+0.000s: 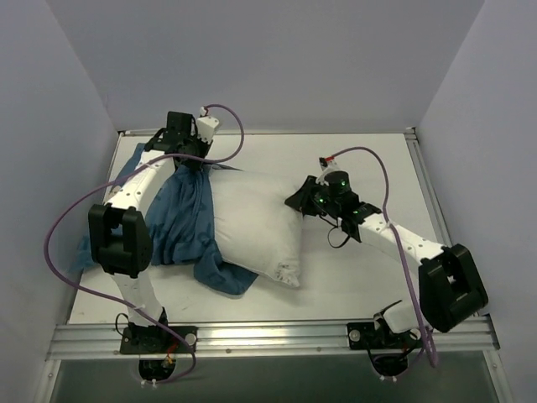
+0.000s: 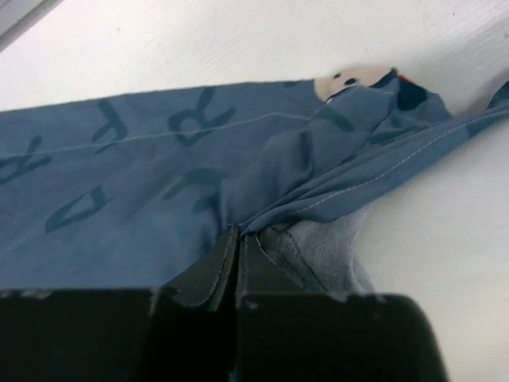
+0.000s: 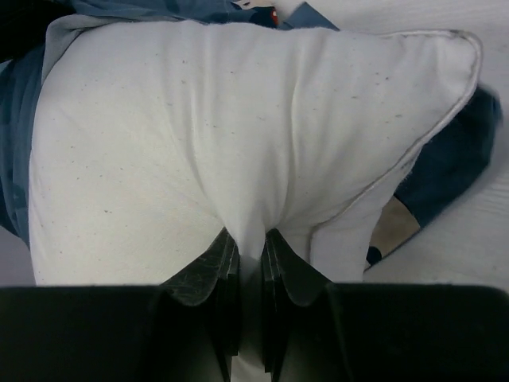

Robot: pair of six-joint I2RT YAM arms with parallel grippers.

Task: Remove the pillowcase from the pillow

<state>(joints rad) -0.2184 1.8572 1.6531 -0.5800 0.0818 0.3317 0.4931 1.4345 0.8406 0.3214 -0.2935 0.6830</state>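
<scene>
The white pillow [image 1: 252, 227] lies mid-table, mostly bare. The blue printed pillowcase [image 1: 183, 222] is bunched over its left end, and a fold of it pokes out under the pillow's near corner. My left gripper [image 1: 191, 164] is at the back left, shut on a gathered edge of the pillowcase [image 2: 159, 183]; its fingertips [image 2: 237, 235] pinch the seam. From the right, my right gripper [image 1: 295, 201] has its jaws shut on a fold at the right edge of the pillow [image 3: 199, 135]. White cloth is squeezed between its fingers [image 3: 208, 267].
White walls close in the table on three sides. A metal rail [image 1: 268, 336] runs along the near edge with both arm bases on it. Purple cables loop over both arms. Bare tabletop [image 1: 369, 168] lies right of the pillow.
</scene>
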